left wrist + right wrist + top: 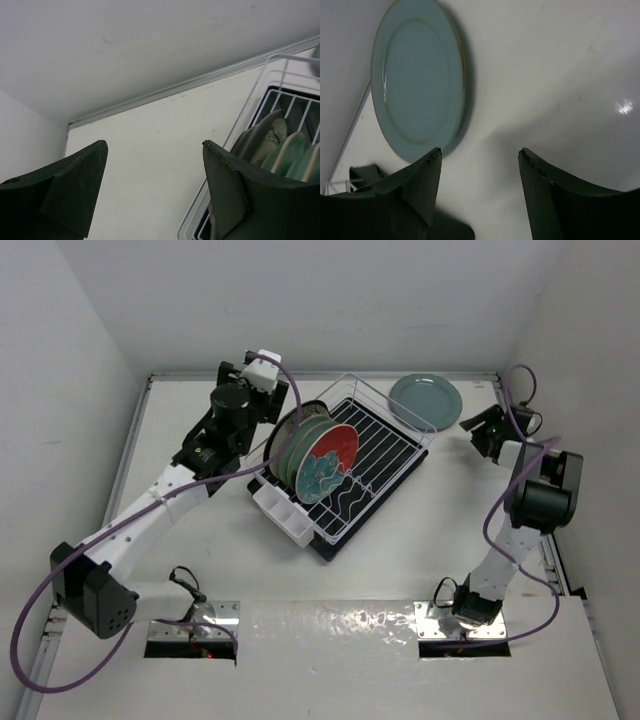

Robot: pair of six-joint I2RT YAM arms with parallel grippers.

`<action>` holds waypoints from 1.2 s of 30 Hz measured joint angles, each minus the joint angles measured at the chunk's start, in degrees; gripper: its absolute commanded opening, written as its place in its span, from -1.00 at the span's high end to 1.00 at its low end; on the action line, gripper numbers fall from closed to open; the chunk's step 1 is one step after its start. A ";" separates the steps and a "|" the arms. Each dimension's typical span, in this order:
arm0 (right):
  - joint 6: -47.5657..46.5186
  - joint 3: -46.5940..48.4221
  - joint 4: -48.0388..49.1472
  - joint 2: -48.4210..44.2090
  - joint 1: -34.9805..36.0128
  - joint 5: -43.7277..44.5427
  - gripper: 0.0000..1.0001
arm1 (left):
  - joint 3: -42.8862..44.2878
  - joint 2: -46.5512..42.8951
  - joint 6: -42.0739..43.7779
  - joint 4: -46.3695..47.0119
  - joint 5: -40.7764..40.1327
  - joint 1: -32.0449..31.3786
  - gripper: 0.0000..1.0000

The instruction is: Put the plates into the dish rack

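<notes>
The white wire dish rack [385, 445] sits mid-table on a black tray. Plates stand on edge in its left half: a red one with teal flowers [328, 462] in front and greenish ones [293, 440] behind it. A plain grey-teal plate [425, 398] lies flat on the table behind the rack. My left gripper [268, 380] hangs open and empty just left of the racked plates [287, 152]; its tips [155, 145] frame bare table. My right gripper [474, 424] is open and empty just right of the grey-teal plate [417, 85], low over the table [480, 152].
A white plastic cutlery box [282, 512] sits at the rack's near-left end. White walls close the table on the left, back and right. The rack's wire rim [280, 62] rises close to my left gripper's right finger.
</notes>
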 measured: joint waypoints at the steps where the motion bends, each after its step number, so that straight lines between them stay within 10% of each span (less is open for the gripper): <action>1: 0.24 1.01 0.90 1.53 0.00 -0.02 -0.24 | 0.00 0.87 0.00 1.22 1.01 0.00 -0.48; 20: 10.71 28.15 16.57 31.45 3.93 -2.62 -0.10 | 20.09 25.42 -3.19 7.48 9.27 6.14 -0.49; 22: 10.86 29.29 16.65 32.24 4.02 -3.41 0.11 | 20.28 25.42 -3.21 7.89 9.55 6.23 -0.49; 25: 9.88 29.75 14.64 32.92 3.85 -3.41 1.00 | 20.28 25.40 -3.26 7.98 9.84 6.58 -0.49; 36: 6.56 16.68 15.76 22.23 3.91 1.33 1.00 | 20.15 24.96 -3.80 7.76 11.15 8.02 -0.50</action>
